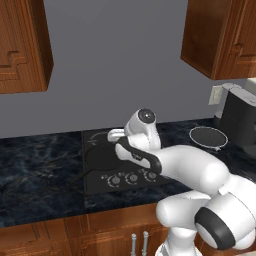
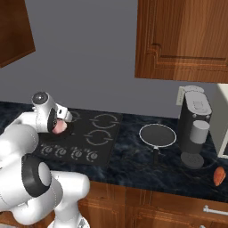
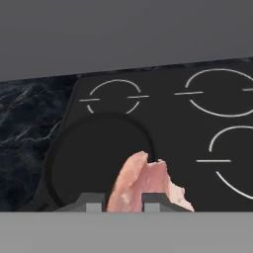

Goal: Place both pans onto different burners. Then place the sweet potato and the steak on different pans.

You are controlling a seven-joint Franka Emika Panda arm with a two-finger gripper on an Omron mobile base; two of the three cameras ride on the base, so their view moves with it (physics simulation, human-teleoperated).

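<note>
— What is your end effector (image 3: 124, 203) doing?
— It is clenched on the steak (image 3: 143, 185); the pink slab sticks out between my fingertips (image 3: 94, 203), over the near right rim of the black pan (image 3: 94, 158).
— And the black pan?
— It sits on the cooktop's (image 3: 173, 128) near left burner. The three other burners (image 3: 220, 91) lie bare beyond and to its right.
— The rest?
— Right of the cooktop, the silver-rimmed pan (image 2: 157, 134) rests on the worktop (image 2: 133, 156). Farther right from the cooktop, past the coffee machine (image 2: 195, 129), lies the sweet potato (image 2: 218, 176).
</note>
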